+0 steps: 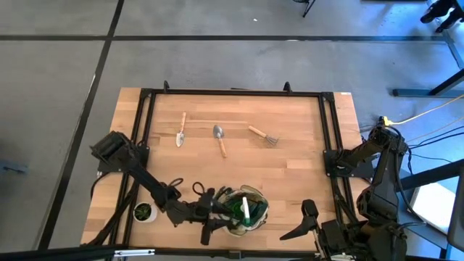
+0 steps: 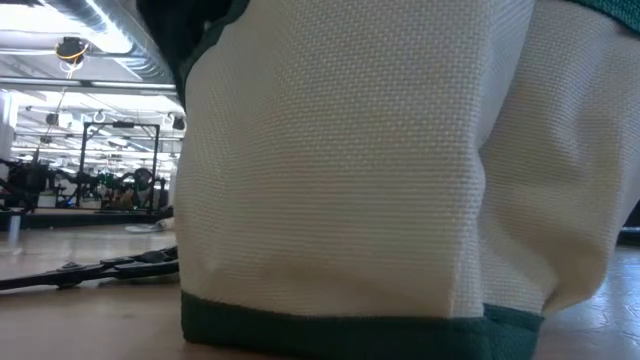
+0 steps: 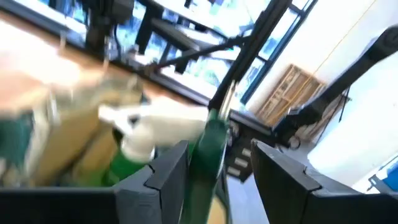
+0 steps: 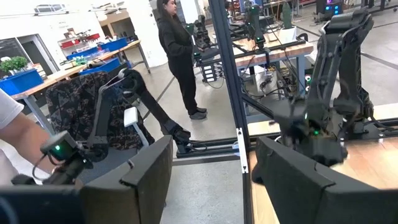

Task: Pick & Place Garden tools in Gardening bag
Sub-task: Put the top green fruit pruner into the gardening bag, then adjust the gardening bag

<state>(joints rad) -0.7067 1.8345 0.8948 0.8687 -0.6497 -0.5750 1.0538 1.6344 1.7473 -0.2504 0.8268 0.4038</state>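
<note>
A: Step in hand is judged to be the release of the green-handled pruning shears (image 1: 241,210) into the gardening bag (image 1: 255,215). The left gripper (image 1: 217,210) is held at the bag's mouth, at the near edge of the worktop (image 1: 290,174). In the left wrist view its jaws are seen parted, with a spray bottle's white trigger head just ahead of them and a green-handled tool with a metal tip, probably the pruning shears, standing between them. Nothing is seen clamped.

B: And the right gripper (image 1: 308,217)?

A: It is parked at the near right corner, well apart from the bag; jaws are seen standing open and empty in its own wrist view.

B: What is left outside the bag?

A: Three wooden-handled tools are laid in a row across the far half of the worktop: a narrow trowel (image 1: 180,130), a wider trowel (image 1: 219,138) and a small fork (image 1: 262,135). Pruning shears cannot be made out among them. A small potted plant (image 1: 143,212) is noted beside the left arm; it is not part of the task.

B: Next move?

A: A clean lift clear of the bag's loop handles is called for, then a reach to a tool; a grip across the round wooden handle is judged easier than on the thin metal blade.

B: Materials?

A: The bag's wall in the low view is coarse woven cream fabric with a dark green band at the base. The worktop is pale wood plank within a black frame.
</note>
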